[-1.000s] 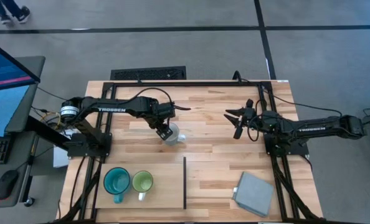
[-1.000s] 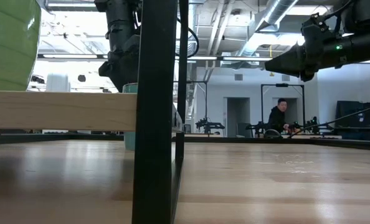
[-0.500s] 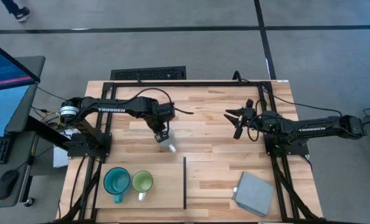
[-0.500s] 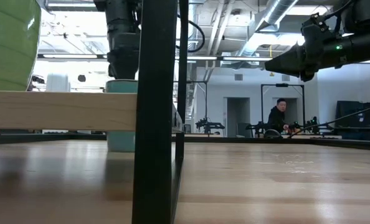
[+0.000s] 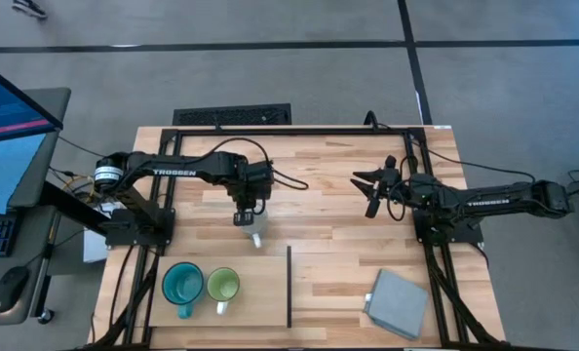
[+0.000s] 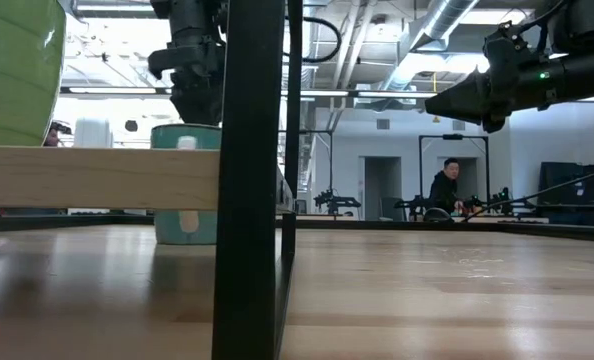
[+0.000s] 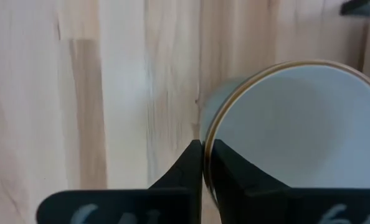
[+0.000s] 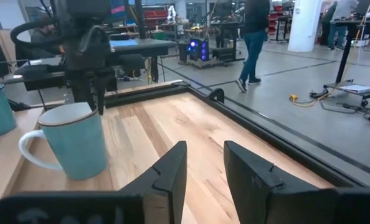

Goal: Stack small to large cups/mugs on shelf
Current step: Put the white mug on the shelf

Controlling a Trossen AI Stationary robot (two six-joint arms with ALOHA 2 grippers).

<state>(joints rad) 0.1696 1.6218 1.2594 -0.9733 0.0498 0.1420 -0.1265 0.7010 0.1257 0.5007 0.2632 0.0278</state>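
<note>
The white mug (image 5: 256, 232), pale blue outside and white inside, stands upright on the tabletop just beyond the shelf (image 5: 260, 292), a pale panel with a black strip (image 5: 289, 286). It also shows in the low view (image 6: 185, 185) and the right wrist view (image 8: 73, 140). My left gripper (image 5: 247, 220) is shut on its rim. The teal mug (image 5: 182, 284) and the light green mug (image 5: 222, 286) stand side by side on the shelf's left part. My right gripper (image 5: 371, 191) is open and empty, held above the table's right half. My left gripper pinches the white mug's rim (image 7: 205, 134), one finger inside the mug and one outside. The fingers (image 8: 96, 87) come from above, pointing down. The mug is upright, its handle (image 8: 30, 151) toward the near edge, and its base seems to rest on the tabletop.
A grey-blue square pad (image 5: 398, 302) lies at the near right. A black frame (image 5: 299, 131) runs around the table's edges. Bare tabletop lies between the two arms and on the shelf right of the green mug. People show in the room behind.
My left gripper has stayed about where it was, turning about its own axis. The white mug has turned with it and stands nearer the shelf.
</note>
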